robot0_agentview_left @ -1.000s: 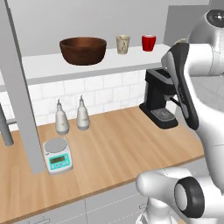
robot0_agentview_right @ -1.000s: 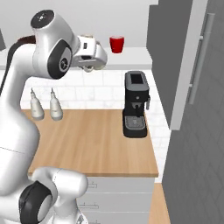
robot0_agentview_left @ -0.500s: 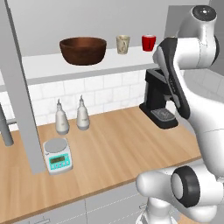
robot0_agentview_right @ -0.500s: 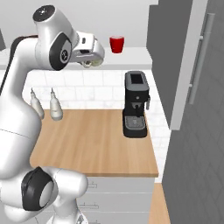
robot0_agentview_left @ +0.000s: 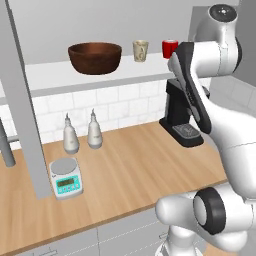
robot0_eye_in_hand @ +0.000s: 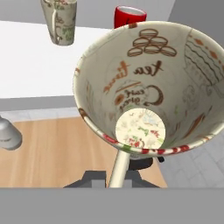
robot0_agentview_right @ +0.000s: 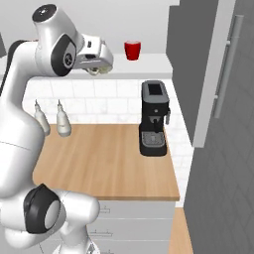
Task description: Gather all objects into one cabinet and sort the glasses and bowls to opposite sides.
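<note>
Jaws closed on the beige handled mug (robot0_eye_in_hand: 144,87), gripping it by the handle; fingertips show on either side of the handle in the hand view. Gripper (robot0_agentview_right: 96,67) sits level with the front edge of the shelf board (robot0_agentview_left: 100,77), mug bottom just visible under the hand in the right base view.

Mug interior is printed: stacked macaron drawings near the rim, script that looks like "tea time", more cursive below it I can't read reliably, floral pattern on the inside bottom, red/green striped rim edge.

Left to right on the shelf in the left base view: dark brown bowl (robot0_agentview_left: 95,57) toward the left part, beige tumbler (robot0_agentview_left: 140,50) right of it and apart, red cup (robot0_agentview_left: 169,48) near the right end, partly behind the arm. The tumbler and red cup stand upright on the shelf beyond the held mug in the hand view.

Arm pose: rises from the base, elbow high, forearm folded back so the hand hangs in front of the shelf, held out over the counter (robot0_agentview_left: 130,170).

On the counter: scale (robot0_agentview_left: 65,178) near the left front, two white bottles (robot0_agentview_left: 81,134) at the back edge by the tile, black coffee machine (robot0_agentview_right: 154,118) at the right back corner. The grey cabinet door (robot0_agentview_right: 216,74) stands open on the right.
</note>
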You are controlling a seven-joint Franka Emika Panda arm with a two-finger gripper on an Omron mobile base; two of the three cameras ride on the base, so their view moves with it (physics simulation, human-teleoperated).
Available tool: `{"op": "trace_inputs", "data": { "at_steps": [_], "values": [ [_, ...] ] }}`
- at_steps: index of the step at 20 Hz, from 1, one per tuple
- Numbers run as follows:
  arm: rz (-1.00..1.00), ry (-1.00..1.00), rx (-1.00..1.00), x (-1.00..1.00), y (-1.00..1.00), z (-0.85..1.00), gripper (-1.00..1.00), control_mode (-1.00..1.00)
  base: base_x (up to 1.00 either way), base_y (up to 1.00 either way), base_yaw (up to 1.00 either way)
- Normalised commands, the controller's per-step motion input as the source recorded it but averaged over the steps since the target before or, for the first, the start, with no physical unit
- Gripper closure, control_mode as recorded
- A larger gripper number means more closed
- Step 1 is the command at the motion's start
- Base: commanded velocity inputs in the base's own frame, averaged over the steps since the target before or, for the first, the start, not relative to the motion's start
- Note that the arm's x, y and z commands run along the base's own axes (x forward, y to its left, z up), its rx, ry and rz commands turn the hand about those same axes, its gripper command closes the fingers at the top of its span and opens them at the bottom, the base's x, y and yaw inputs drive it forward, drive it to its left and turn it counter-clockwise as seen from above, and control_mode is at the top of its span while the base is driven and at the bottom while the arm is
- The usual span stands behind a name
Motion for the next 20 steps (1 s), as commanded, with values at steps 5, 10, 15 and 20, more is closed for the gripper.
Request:
{"op": "trace_inputs", "data": {
  "at_steps": [5,10,15,20],
  "values": [
    [0.01,-0.01,0.05,-0.08,-0.06,-0.36,1.00,-1.00,0.00,0.00,0.00],
    [0.07,0.03,0.15,0.19,-0.01,-0.61,1.00,-1.00,0.00,0.00,0.00],
    [0.02,-0.05,0.02,0.12,0.00,0.01,1.00,-1.00,0.00,0.00,0.00],
    [0.00,-0.06,0.02,0.30,0.00,0.54,1.00,-1.00,0.00,0.00,0.00]
  ]
}}
